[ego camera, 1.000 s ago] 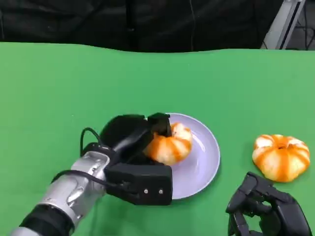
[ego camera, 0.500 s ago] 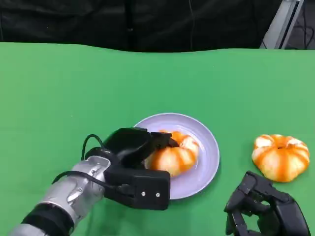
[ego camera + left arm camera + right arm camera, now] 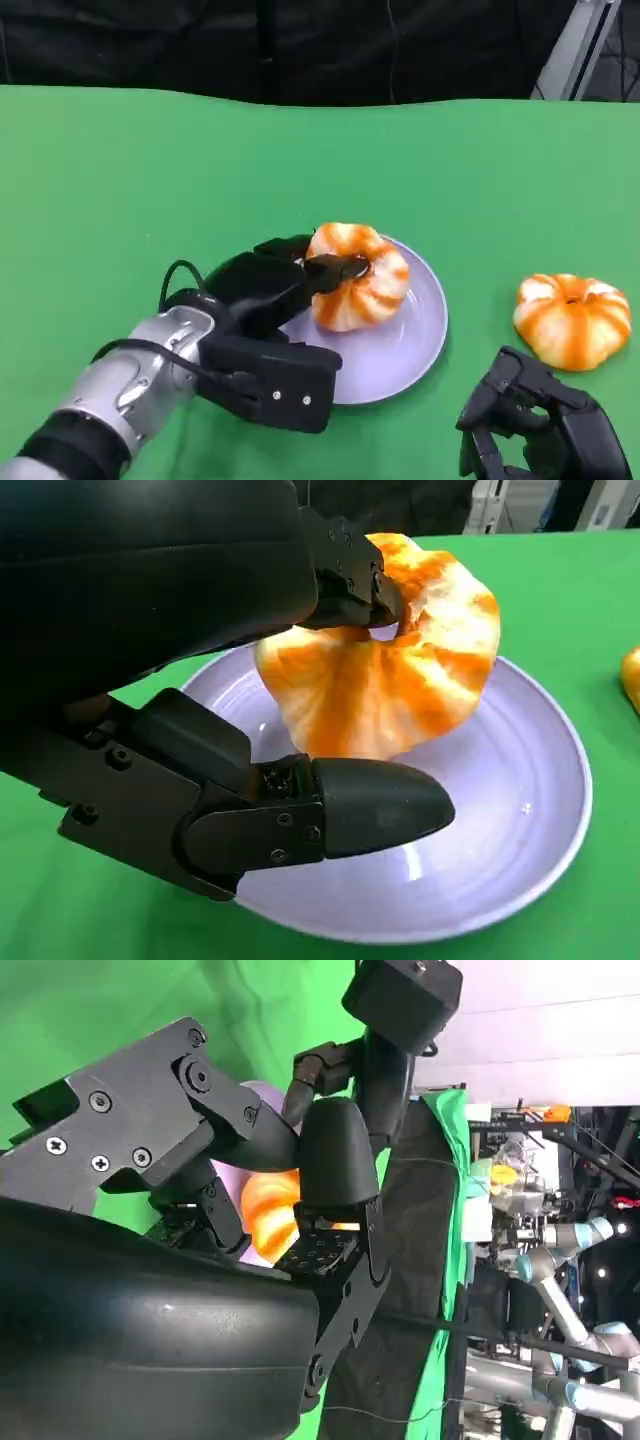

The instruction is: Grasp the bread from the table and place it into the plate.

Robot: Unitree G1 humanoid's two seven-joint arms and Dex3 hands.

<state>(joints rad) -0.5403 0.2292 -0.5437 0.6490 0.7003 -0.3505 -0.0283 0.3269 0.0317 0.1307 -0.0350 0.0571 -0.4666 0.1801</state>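
Green cloth covers the table (image 3: 120,180), with dark drapery hung behind it. On the cloth a pale lilac plate (image 3: 415,335) is set, and above its far part a bread (image 3: 358,275) is held tilted by the left hand (image 3: 275,290), one finger hooked over its top and another fingertip (image 3: 385,805) reaching beneath it. The bread's lower edge appears to hang just over the plate's surface, directly above the dish, so a short lowering and a release would seem to be what is called for. A second bread (image 3: 571,320) lies on the cloth well to the plate's right, just beyond the right hand (image 3: 545,430), whose fingers are curled with nothing held.
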